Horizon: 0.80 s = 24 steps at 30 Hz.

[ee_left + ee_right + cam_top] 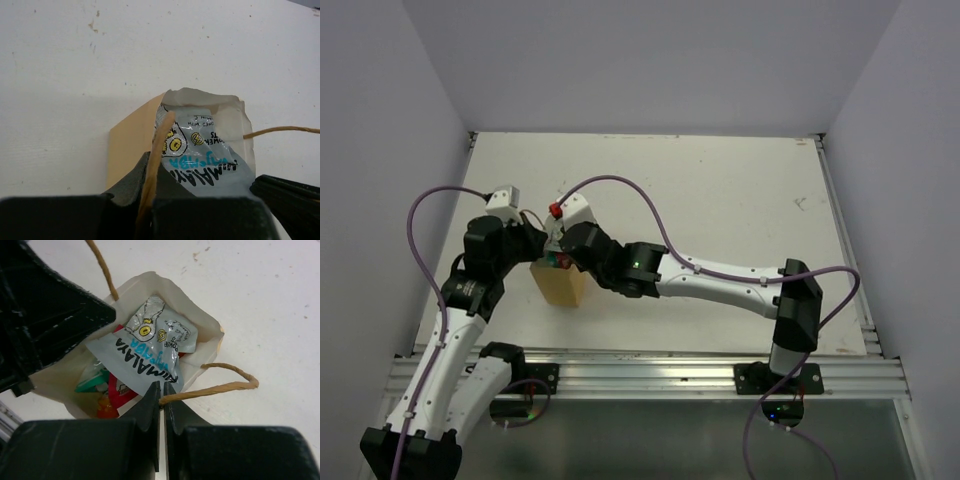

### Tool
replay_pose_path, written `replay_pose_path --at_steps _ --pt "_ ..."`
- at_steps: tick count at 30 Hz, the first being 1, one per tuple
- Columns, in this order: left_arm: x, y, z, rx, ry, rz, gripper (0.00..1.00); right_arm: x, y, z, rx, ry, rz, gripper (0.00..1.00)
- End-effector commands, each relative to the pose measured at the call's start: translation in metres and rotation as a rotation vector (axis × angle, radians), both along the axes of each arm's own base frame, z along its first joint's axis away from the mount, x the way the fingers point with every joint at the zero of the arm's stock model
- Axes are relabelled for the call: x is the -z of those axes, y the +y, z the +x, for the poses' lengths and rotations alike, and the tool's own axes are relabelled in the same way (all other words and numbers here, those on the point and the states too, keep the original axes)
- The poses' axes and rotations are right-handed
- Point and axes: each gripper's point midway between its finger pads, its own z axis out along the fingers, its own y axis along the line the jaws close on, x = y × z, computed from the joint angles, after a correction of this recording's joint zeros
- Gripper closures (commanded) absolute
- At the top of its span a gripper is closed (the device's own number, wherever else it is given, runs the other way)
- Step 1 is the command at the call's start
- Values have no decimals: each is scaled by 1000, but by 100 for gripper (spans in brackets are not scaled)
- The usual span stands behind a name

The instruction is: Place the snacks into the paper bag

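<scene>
Paper bag (202,320) stands open right under your right gripper (161,390), whose jaws are pinched nearly together on one of the bag's cord handles. The silvery-blue packet lies atop the red packet (120,387) and teal-green bag (92,377) inside. Your left gripper (202,170) is spread wide, fingers flanking the bag's mouth.

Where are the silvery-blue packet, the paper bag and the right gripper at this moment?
silvery-blue packet (150,347): right wrist view, middle of its printed face.
paper bag (131,142): left wrist view, tan outer wall.
right gripper (161,389): right wrist view, midway between its fingertips.
</scene>
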Motion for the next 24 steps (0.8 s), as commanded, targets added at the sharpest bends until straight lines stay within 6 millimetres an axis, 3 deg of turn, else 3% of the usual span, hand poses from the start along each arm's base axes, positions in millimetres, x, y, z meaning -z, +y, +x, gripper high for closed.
replay_pose_path --at_steps 1,5,13,19,24 --pt "-21 -11 -1 43 -79 -56 100 -56 -25 13 81 -98 34 100" --pt "-40 -18 1 45 -133 -112 100 -81 -53 14 121 -136 -2 100" --pt "-56 -43 14 65 -153 -154 100 -96 -105 16 198 -150 -14 100" --pt "-56 -91 15 93 -140 -134 100 -91 -140 19 247 -130 -11 100" --pt "-55 -121 13 133 -134 -141 100 -67 -160 21 275 -90 -41 100"
